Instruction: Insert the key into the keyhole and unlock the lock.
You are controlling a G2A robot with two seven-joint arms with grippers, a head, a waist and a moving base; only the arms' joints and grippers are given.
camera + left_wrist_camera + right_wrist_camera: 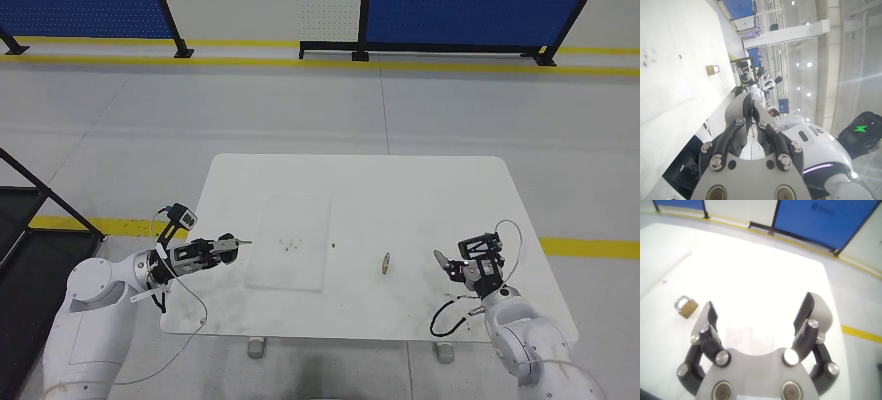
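Grey-shelled and closest in, the left pincer is being pressed shut on a thin sliver, judged to be the key, well to the left of the brass padlock. The right pincer is being held open and empty, near the padlock's right side. The padlock is lying loose on the counter, its shackle apparently closed. Left of the padlock and reaching beyond it, a white mat is lying flat. If the key is pushed in while the padlock is unheld, the padlock could be shoved away. The thinly pinched key could also be twisted out of line.
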